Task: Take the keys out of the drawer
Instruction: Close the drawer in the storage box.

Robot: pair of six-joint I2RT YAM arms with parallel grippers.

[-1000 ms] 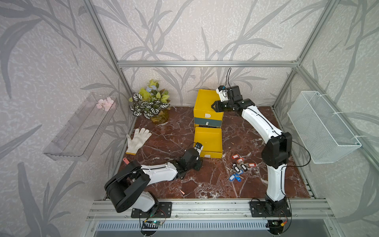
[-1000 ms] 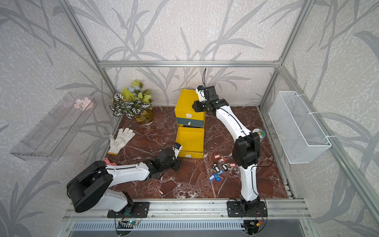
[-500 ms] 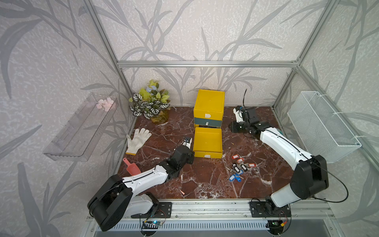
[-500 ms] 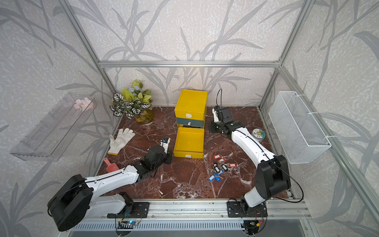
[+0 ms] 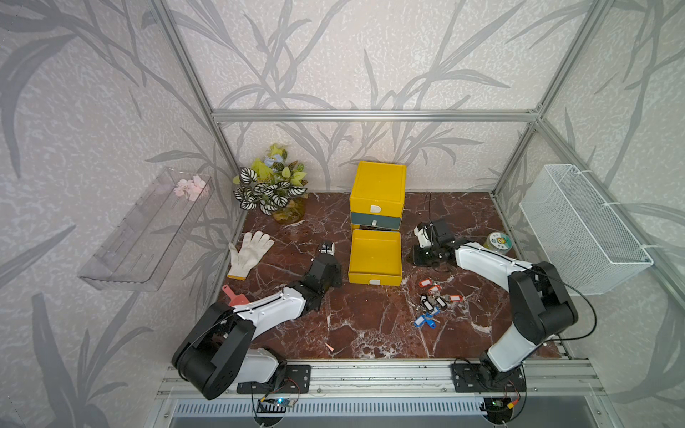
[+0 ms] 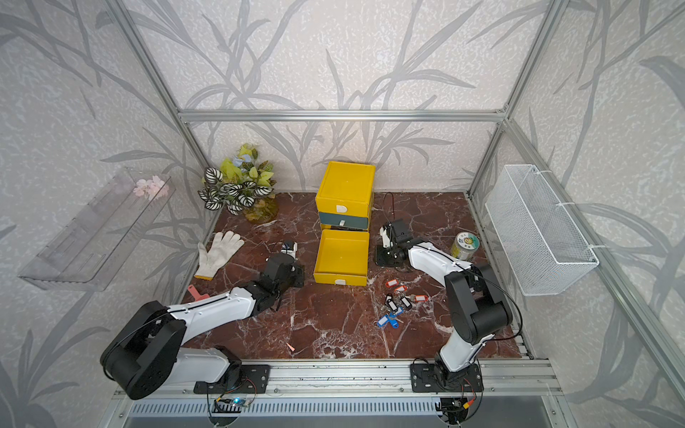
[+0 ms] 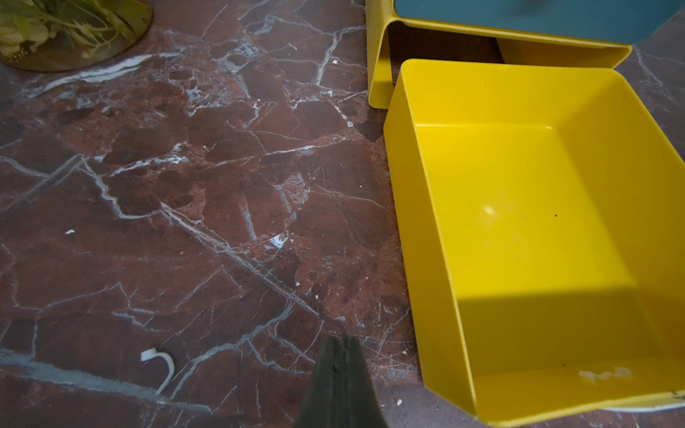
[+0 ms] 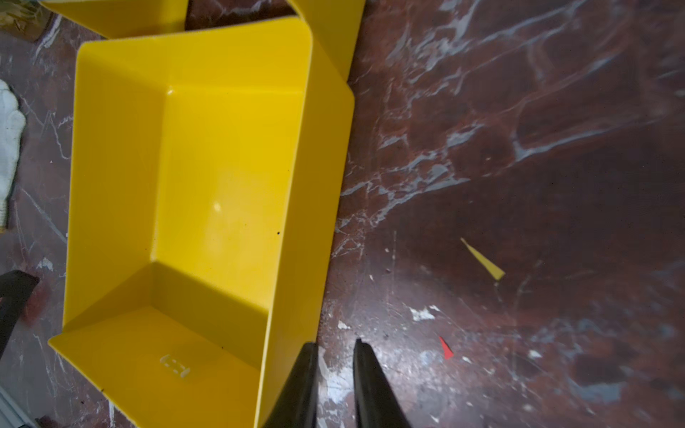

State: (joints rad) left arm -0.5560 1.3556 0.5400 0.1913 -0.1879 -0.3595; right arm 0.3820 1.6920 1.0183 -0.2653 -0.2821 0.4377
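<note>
As seen from the left wrist, shows the left gripper [image 7: 341, 339] clenched tip to tip on nothing, low over the marble table [image 7: 185, 185], just beside but apart from the outer wall of the pulled-out yellow drawer [image 7: 519, 222]. From the right wrist, shows the right gripper [image 8: 333, 342] with jaws a narrow slit apart, nothing between them, low at the drawer's opposite wall; touching it or not, cannot tell. Shows the drawer floor bare in both wrist views and in both top views: no key inside. Places the keys [image 5: 432, 302] out on the table in a loose heap of red-orange, black and blue tags, near the drawer's front corner on the right arm's side, well apart from either gripper. Reads as the closing step: emptying judged done. Calls for little next, probably only a lift clear of the drawer; calls for wider right jaws first, should any key need regrasping. Further out: yellow drawer cabinet [image 5: 378, 181] behind the drawer, white glove [image 5: 248, 252] and potted plant [image 5: 272, 185] on the left arm's side, round tin [image 5: 498, 242] behind the right arm, wire basket [image 5: 578, 229] and clear shelf [image 5: 144, 229] on the side walls. Finds nothing between grippers and keys; nearest obstacle, the drawer's own walls.
</note>
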